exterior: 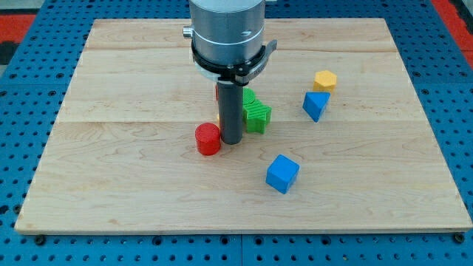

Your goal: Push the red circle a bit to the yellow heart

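Note:
The red circle (208,139) is a short red cylinder lying left of the board's middle. My tip (232,140) is at the lower end of the dark rod, right beside the red circle on its right, touching or nearly touching it. No yellow heart shows clearly; a sliver of red or orange (218,94) peeks out behind the rod, and the arm hides whatever lies there.
A green star-like block (256,111) sits just right of the rod. A blue triangular block (316,105) and a yellow hexagon block (324,80) lie at the right. A blue cube (282,174) lies toward the view's bottom. The wooden board (111,185) rests on a blue pegboard.

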You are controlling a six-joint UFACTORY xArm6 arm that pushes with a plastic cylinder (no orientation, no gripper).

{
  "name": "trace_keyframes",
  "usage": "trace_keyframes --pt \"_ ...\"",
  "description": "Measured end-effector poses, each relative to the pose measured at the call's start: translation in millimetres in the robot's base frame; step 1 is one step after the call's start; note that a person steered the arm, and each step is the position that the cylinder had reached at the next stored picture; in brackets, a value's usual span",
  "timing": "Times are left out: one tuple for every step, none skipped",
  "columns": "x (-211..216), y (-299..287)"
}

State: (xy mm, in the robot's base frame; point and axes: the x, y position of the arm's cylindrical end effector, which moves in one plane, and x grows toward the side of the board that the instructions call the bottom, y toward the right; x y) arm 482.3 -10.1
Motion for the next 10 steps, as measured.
trace_keyframes --pt "21.7 3.5" --pt "33.1 0.6" --pt "33.2 -29.5" --pt "33.2 -55.2" --pt "33.2 -59.5" --pt "33.2 -62.0" --pt "36.7 -57.2" --pt "36.3 -57.2" --pt "30.2 -57.2" --pt "25.8 -57.2"
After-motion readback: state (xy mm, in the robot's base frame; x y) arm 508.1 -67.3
